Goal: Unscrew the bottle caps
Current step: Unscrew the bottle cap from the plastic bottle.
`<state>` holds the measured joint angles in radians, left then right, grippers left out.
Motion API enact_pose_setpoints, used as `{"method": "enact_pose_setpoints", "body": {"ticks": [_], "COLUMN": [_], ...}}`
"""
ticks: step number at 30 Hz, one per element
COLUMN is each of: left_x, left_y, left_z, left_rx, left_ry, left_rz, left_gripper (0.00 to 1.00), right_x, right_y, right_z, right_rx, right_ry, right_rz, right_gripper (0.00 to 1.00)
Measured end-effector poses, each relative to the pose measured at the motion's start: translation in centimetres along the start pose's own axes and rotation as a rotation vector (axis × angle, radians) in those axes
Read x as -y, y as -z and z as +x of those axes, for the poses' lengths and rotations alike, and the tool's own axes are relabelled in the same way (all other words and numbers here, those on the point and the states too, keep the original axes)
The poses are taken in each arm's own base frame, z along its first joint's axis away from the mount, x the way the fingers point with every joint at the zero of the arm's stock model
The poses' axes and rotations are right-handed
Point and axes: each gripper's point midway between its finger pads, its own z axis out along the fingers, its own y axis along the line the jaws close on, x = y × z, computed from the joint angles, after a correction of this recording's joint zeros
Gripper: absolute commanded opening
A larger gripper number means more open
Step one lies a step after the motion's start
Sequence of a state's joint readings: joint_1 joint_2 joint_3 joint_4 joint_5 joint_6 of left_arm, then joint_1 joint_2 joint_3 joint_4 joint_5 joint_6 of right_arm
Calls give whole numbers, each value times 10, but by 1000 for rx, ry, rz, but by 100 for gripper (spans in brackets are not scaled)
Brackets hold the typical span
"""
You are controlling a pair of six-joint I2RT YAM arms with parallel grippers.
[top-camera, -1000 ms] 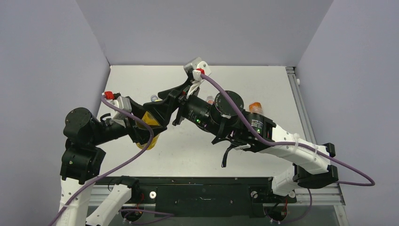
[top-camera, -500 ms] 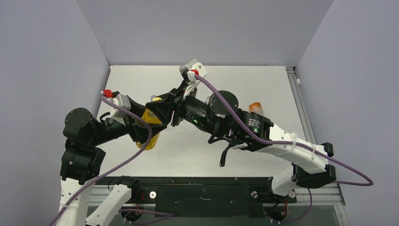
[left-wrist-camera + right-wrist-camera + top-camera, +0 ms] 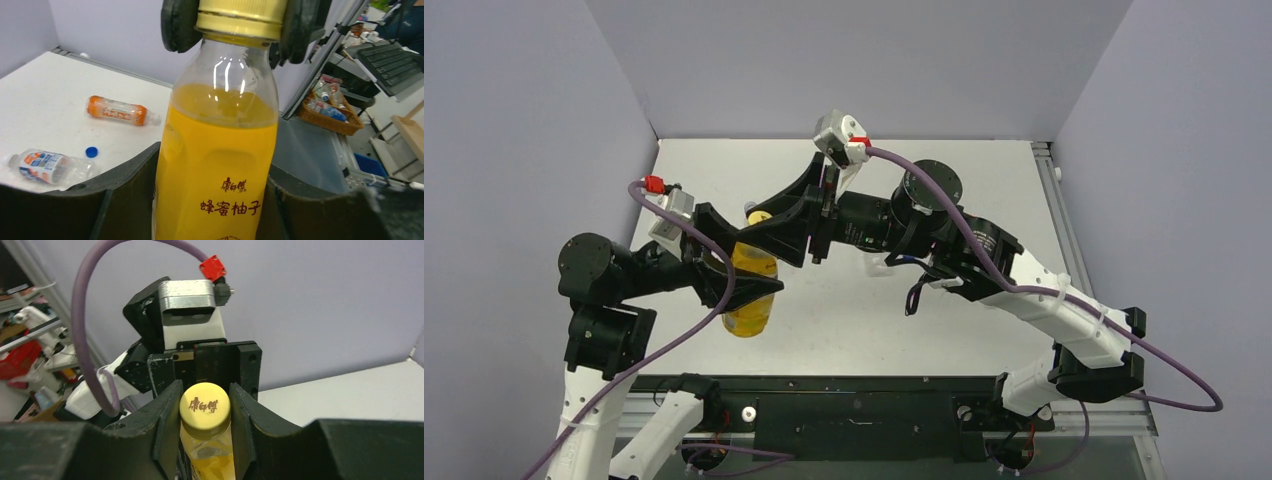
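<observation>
A yellow juice bottle [image 3: 220, 165] is tilted, held off the table, with my left gripper [image 3: 215, 180] shut around its body; one dark finger [image 3: 127, 190] presses each side. My right gripper [image 3: 205, 407] is shut on the bottle's yellow cap [image 3: 205, 404], its pads [image 3: 177, 22] clamping the cap [image 3: 241, 17] from both sides. In the top view the two grippers meet over the bottle [image 3: 751, 295] at the table's left middle. An orange drink bottle [image 3: 116, 110] and a clear water bottle [image 3: 50, 167] lie on their sides on the table, with a loose blue cap [image 3: 91, 151] between them.
The white table [image 3: 984, 170] is closed in by grey walls at the back and both sides. A metal rail [image 3: 1064, 220] runs along its right edge. A wicker basket [image 3: 327, 107] of small items sits beyond the table.
My right gripper has turned at the bottle's top and shut on the yellow cap. The left arm has brought the bottle slightly nearer and more tilted.
</observation>
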<state>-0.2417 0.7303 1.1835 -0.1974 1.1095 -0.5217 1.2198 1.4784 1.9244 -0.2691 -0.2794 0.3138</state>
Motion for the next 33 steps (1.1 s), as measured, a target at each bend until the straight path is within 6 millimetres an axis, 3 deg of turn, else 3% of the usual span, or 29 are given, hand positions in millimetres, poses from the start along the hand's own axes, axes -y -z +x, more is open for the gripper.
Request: {"method": "enact_pose_setpoints", "body": {"ticks": [6, 7, 8, 9, 10, 11, 13, 17, 20, 26, 33], "left_x": [23, 26, 27, 27, 26, 24, 14, -12, -30, -49, -62], "left_y": [2, 3, 3, 4, 3, 3, 3, 3, 7, 15, 20], "left_z": [-2, -1, -1, -1, 0, 1, 2, 2, 3, 3, 3], "left_rx": [-14, -16, -19, -20, -21, -23, -16, -4, 2, 6, 2], "left_ry": [20, 20, 20, 20, 16, 17, 7, -53, -111, -183, -207], "left_rz": [94, 102, 108, 110, 106, 99, 50, -83, -180, -298, -367], "left_gripper": [23, 23, 22, 22, 22, 22, 22, 22, 22, 21, 20], "right_x": [-25, -28, -29, -29, -27, -21, -8, 17, 23, 29, 47], "right_y": [8, 9, 10, 10, 10, 9, 9, 20, 30, 17, -9], "right_z": [-2, -2, -2, -2, -1, -1, -4, -24, -39, -56, -9], "right_rx": [-28, -30, -33, -37, -39, -39, -22, 58, 117, 148, 20], "right_ry": [28, 32, 36, 38, 40, 39, 38, 42, 36, 35, 57], "right_rz": [-184, -202, -213, -212, -199, -164, -64, 165, 294, 416, 477], "right_gripper": [2, 11, 35, 47, 66, 74, 78, 77, 71, 61, 49]}}
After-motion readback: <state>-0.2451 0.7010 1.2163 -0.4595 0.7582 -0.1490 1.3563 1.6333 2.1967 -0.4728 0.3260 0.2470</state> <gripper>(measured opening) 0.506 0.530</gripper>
